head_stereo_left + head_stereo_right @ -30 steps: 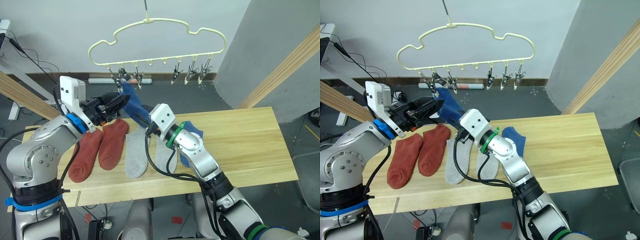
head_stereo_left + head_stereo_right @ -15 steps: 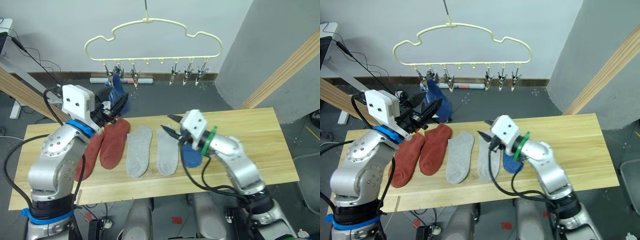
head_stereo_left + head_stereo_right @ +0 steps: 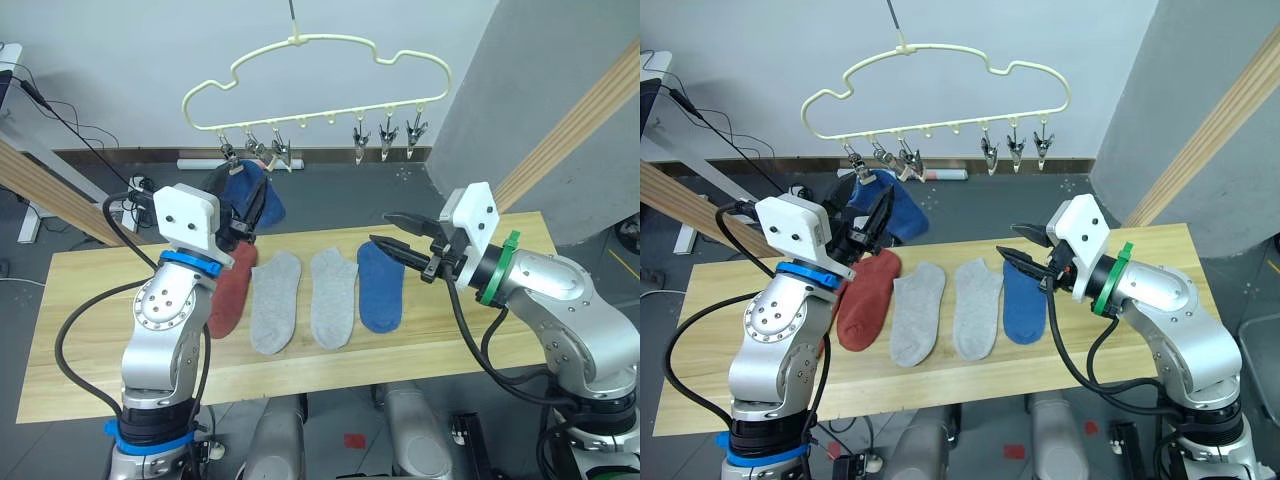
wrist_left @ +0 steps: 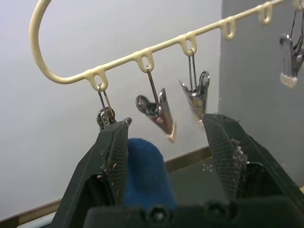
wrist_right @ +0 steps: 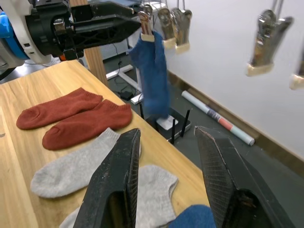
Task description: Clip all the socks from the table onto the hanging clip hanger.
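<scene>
One blue sock (image 3: 892,204) hung from the leftmost clip (image 4: 105,115) on the clip hanger (image 3: 300,75), so I counted that one done. My left gripper (image 4: 166,142) sat just under that clip with jaws apart and nothing in them, the hung sock between the fingers (image 4: 114,152); I judged it was there to clear off the clip. My right gripper (image 3: 392,232) hovered open and empty over the worktop (image 3: 520,300), near the second blue sock (image 3: 380,285), probably the next pick. Grey socks (image 3: 275,300) lay flat beside it, then two rust-red socks (image 3: 865,298) partly behind my left arm. Free clips (image 3: 385,135) hung further right. Wooden rail (image 3: 560,135) stood right of the hanger, clear of my reach.
</scene>
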Robot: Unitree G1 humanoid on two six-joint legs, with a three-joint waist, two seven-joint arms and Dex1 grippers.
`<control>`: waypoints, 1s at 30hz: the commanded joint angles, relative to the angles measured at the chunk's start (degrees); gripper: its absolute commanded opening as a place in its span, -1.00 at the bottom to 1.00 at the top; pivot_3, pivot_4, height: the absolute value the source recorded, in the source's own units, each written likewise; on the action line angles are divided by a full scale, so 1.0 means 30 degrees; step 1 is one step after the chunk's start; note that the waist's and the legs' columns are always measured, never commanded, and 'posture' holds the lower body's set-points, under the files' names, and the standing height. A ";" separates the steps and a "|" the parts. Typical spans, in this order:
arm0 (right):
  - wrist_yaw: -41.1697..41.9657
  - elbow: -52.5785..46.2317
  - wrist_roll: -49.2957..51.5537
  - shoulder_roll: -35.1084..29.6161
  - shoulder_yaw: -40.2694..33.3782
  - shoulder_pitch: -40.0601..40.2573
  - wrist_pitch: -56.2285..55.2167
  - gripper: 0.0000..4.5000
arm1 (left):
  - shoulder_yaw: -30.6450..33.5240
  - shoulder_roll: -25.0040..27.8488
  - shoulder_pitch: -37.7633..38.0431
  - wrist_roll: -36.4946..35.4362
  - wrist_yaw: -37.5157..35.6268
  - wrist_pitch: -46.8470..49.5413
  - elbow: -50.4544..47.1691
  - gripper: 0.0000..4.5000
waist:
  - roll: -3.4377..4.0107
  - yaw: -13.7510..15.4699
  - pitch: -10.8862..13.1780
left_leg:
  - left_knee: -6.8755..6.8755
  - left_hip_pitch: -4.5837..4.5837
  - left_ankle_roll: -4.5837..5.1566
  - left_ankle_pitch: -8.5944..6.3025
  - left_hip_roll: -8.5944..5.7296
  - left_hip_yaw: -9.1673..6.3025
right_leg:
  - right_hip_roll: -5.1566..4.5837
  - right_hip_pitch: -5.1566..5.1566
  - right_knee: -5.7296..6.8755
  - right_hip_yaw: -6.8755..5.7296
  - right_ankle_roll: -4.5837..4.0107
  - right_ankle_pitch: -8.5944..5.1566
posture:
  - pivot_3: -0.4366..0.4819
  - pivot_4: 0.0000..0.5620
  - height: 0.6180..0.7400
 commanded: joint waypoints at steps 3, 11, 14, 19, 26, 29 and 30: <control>-0.0358 -0.0783 0.0788 -0.0576 -0.0528 -0.0178 -0.0010 -0.18 | 0.0094 -0.0360 -0.0211 0.0238 0.0242 -0.0759 0.0263 -0.04 | 0.0000 -0.0019 0.0000 | 0.0062 -0.0010 0.0007 -0.0004 -0.0001 0.0016 | 0.0002 0.0005 0.0002 0.0016 0.0026 0.0017 | -0.46 0.51 1.00; -0.0684 -0.0712 0.1405 -0.1127 -0.0556 -0.0237 -0.0099 -0.18 | 0.0019 -0.0587 -0.0845 0.0694 0.0488 -0.1080 0.1011 -0.15 | -0.0001 -0.0030 0.0001 | 0.0094 -0.0001 0.0020 0.0004 -0.0012 0.0093 | 0.0010 0.0010 -0.0013 0.0105 0.0074 0.0054 | -0.46 0.51 1.00; -0.0733 -0.0650 0.1511 -0.1265 -0.0551 -0.0279 -0.0164 -0.18 | 0.0024 -0.0696 -0.1154 0.0763 0.0521 -0.1152 0.1365 -0.15 | -0.0002 -0.0040 0.0001 | 0.0096 0.0003 0.0022 0.0005 -0.0011 0.0114 | 0.0018 0.0009 -0.0018 0.0136 0.0085 0.0062 | -0.48 0.50 1.00; -0.0879 -0.0473 0.1649 -0.1448 -0.0564 -0.0408 -0.0294 -0.18 | -0.0195 -0.1090 -0.1717 0.0913 0.0649 -0.1423 0.1982 -0.15 | -0.0003 -0.0057 0.0001 | 0.0096 0.0005 0.0028 0.0004 -0.0022 0.0159 | 0.0024 0.0006 -0.0045 0.0202 0.0133 0.0092 | -0.49 0.50 1.00; -0.1041 -0.0484 0.1887 -0.1708 -0.0635 -0.0318 -0.0289 -0.18 | -0.0059 -0.1168 -0.2861 0.1301 0.0852 -0.2238 0.3377 -0.15 | -0.0004 -0.0083 0.0002 | 0.0105 0.0006 0.0048 0.0005 -0.0035 0.0195 | 0.0031 0.0005 -0.0059 0.0260 0.0162 0.0111 | -0.52 0.51 1.00; -0.1104 -0.0459 0.1945 -0.1729 -0.0694 -0.0325 -0.0258 -0.18 | -0.0074 -0.1185 -0.3131 0.1330 0.0788 -0.2470 0.3795 -0.15 | -0.0004 -0.0118 0.0002 | 0.0106 0.0007 0.0054 0.0001 -0.0033 0.0206 | 0.0036 0.0000 -0.0059 0.0274 0.0165 0.0115 | -0.52 0.51 1.00; -0.1120 -0.0467 0.1973 -0.1743 -0.0710 -0.0322 -0.0251 -0.18 | -0.0061 -0.1190 -0.3234 0.1331 0.0771 -0.2532 0.3911 -0.15 | -0.0005 -0.0122 0.0002 | 0.0105 0.0008 0.0055 0.0001 -0.0033 0.0207 | 0.0036 0.0000 -0.0059 0.0275 0.0166 0.0115 | -0.52 0.51 1.00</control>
